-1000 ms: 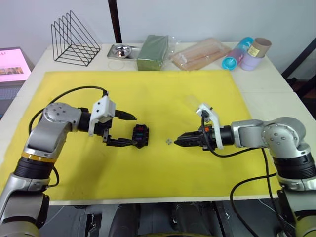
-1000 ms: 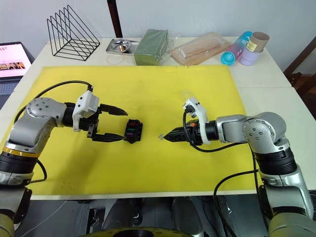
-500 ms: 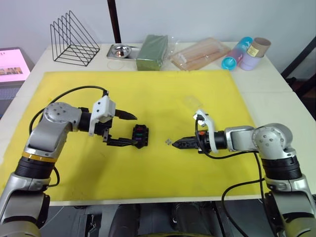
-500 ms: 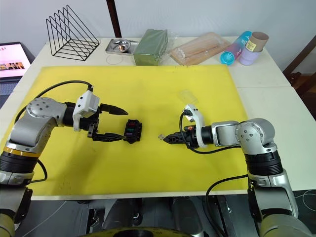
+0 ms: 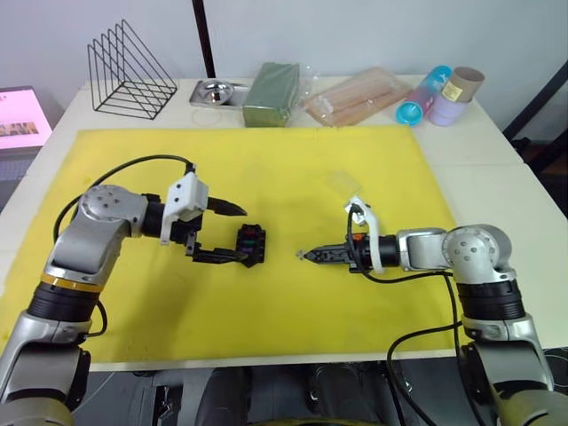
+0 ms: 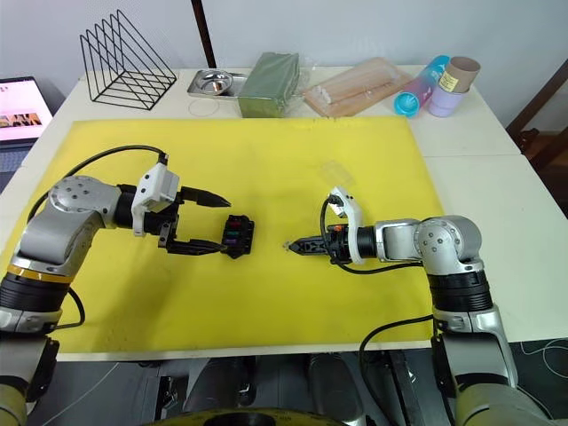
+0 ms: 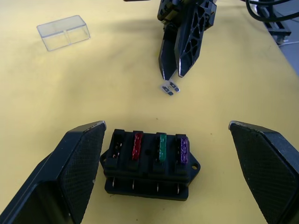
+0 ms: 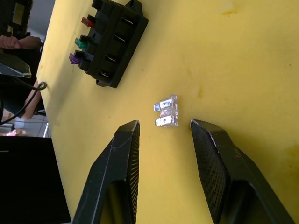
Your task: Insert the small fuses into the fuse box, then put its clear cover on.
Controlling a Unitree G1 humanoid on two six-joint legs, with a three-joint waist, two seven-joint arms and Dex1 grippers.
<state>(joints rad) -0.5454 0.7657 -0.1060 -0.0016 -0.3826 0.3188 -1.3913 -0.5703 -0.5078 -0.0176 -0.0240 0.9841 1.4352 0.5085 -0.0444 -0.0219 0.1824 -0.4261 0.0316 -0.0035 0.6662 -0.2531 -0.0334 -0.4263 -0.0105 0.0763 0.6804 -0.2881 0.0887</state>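
Yellow matting is covering most of the white counter [image 5: 497, 177], and near its middle the fuse box [image 5: 252, 244] is sitting with the red fuse [image 7: 137, 144], green fuse [image 7: 162, 145] and purple fuse [image 7: 183, 148] already seated in a row; one end slot is standing empty. I am seeing the pale clear fuse [image 8: 167, 113] lying flat on the mat just beside the box, toward my right side. My right hand [image 8: 163, 135] is lying low with its fingers apart and the clear fuse between their tips, not touching it. My left hand [image 5: 232, 232] is spread wide at the box's other side, its lower finger reaching up to the box. The clear cover [image 7: 63, 31] is resting on the mat beyond the right hand, well apart from the box. Open mat is lying all around the box. Along the far edge a wire rack [image 5: 131, 70], steel dish [image 5: 214, 91], green block [image 5: 270, 94], bag of sticks [image 5: 359, 96] and tubes [image 5: 444, 94] are standing well clear.
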